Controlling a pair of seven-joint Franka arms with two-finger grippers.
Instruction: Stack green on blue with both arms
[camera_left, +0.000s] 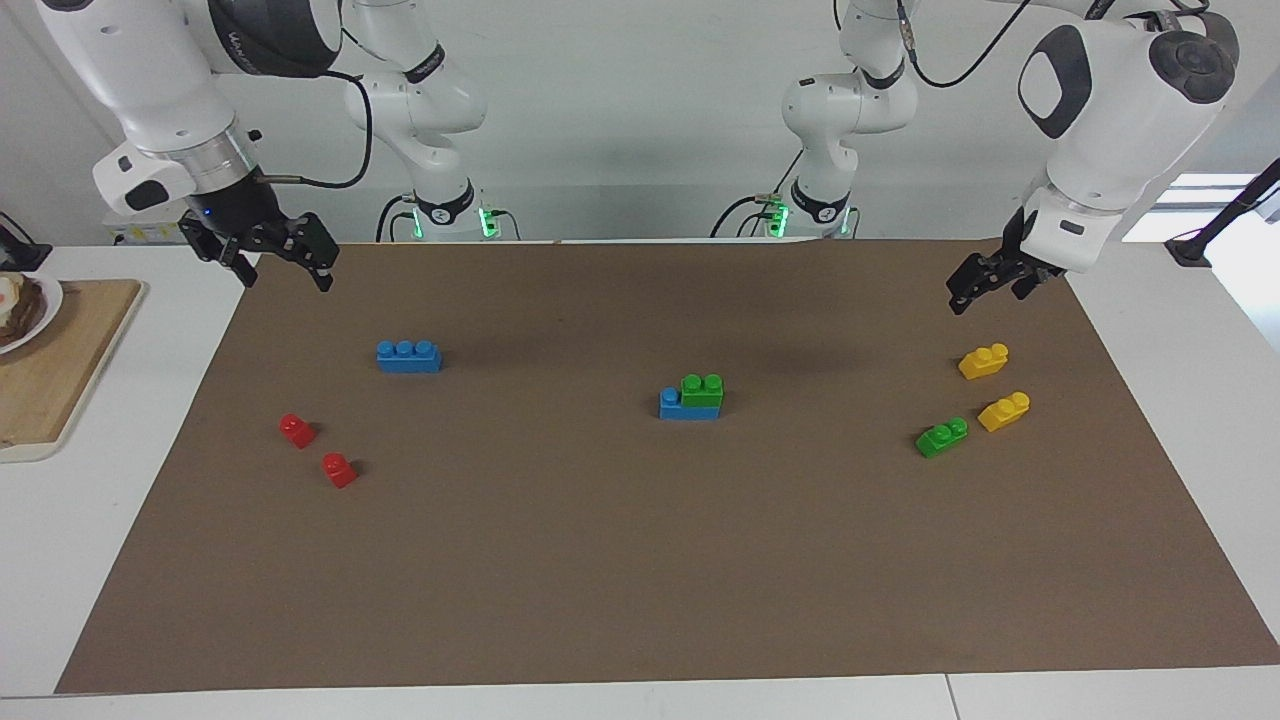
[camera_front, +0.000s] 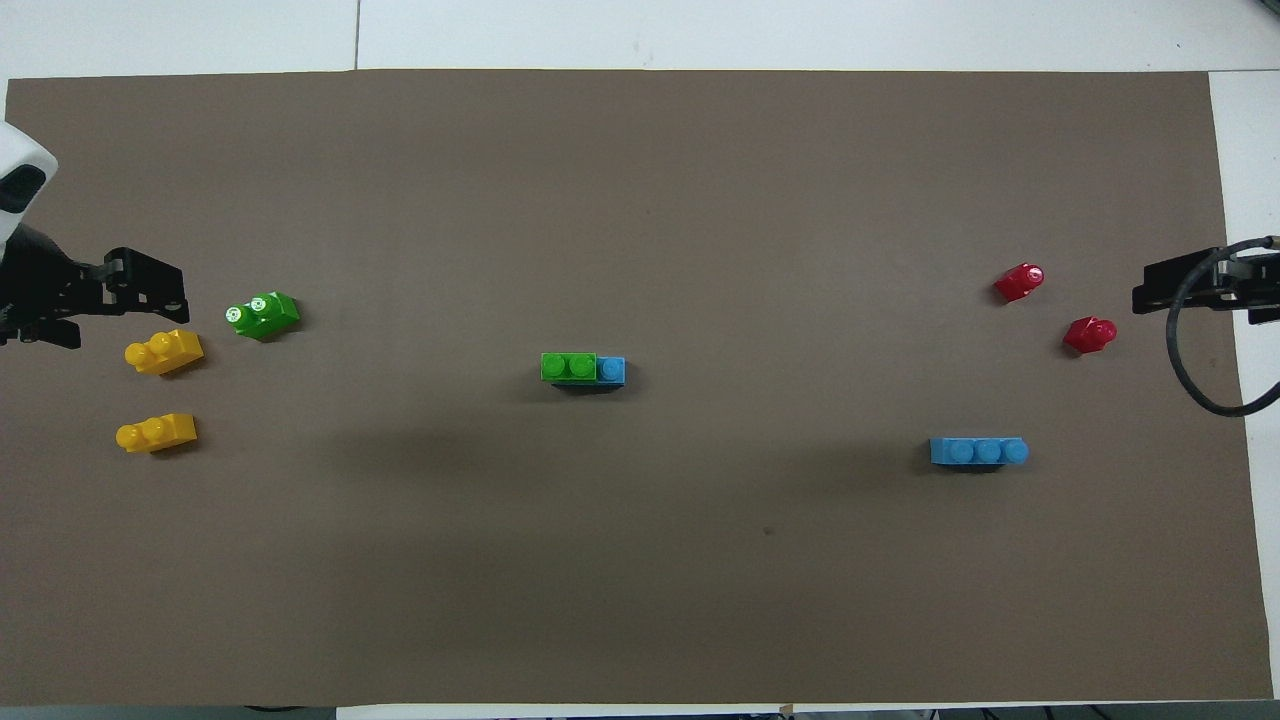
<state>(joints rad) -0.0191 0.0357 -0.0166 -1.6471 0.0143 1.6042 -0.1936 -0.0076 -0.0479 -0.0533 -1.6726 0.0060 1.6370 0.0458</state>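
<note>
A green brick sits on a blue brick in the middle of the brown mat, leaving one blue stud bare. A second blue brick lies alone toward the right arm's end. A second green brick lies toward the left arm's end. My left gripper hangs open and empty over the mat's edge there. My right gripper hangs open and empty over the mat's edge at the right arm's end.
Two yellow bricks lie beside the loose green one. Two red bricks lie farther from the robots than the lone blue brick. Off the mat at the right arm's end, a wooden board carries a plate.
</note>
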